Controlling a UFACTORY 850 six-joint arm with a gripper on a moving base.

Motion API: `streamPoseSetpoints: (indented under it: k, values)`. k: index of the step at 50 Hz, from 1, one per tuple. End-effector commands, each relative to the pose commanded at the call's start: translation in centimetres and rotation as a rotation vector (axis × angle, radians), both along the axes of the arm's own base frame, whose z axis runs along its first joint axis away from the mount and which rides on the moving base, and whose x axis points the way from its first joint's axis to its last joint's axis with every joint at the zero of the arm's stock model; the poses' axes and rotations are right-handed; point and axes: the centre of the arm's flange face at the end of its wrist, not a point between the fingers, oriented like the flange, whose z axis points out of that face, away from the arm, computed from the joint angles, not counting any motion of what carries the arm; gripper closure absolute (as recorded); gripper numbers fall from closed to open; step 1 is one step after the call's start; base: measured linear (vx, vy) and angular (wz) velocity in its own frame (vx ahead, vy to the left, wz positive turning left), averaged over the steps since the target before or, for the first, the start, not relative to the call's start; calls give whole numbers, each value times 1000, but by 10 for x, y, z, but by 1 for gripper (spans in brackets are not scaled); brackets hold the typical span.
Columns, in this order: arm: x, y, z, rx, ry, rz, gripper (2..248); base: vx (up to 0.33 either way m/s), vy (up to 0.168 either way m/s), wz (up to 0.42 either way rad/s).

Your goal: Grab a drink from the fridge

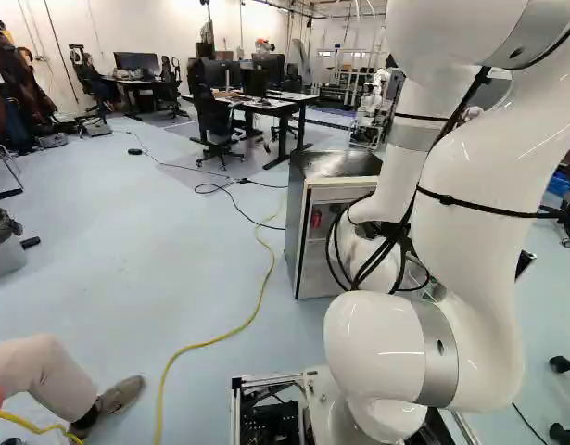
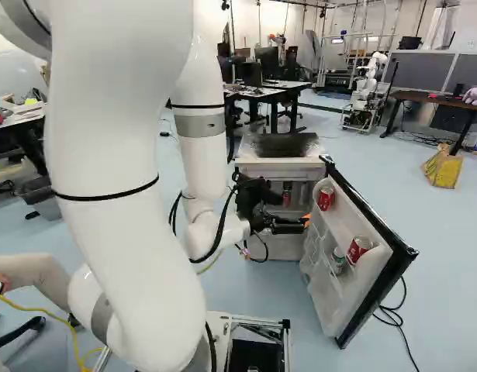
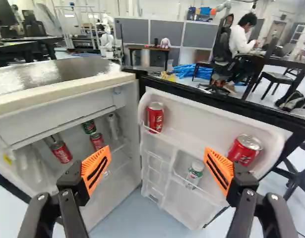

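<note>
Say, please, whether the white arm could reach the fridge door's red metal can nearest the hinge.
Probably yes: the white fridge door hangs open, and only a thin clear rail fronts the can.

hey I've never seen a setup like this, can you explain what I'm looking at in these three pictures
One white robot arm is seen three ways. Two pictures come from its base, behind the arm, one camera to each side. The third comes from its wrist, looking along the gripper, whose two orange-padded fingers stand apart with nothing held between them.

Ahead is a small fridge with its door open. The door's shelves hold two red cans and a green-and-white can. More drinks, including a green can, are inside the fridge.
</note>
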Motion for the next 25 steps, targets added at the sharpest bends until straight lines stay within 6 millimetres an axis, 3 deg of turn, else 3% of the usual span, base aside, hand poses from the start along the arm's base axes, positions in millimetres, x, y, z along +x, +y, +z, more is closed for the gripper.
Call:
streamPoseSetpoints:
  k: [25]
  values:
    - [26,14,-27,65,60,255,3,0,0,0]
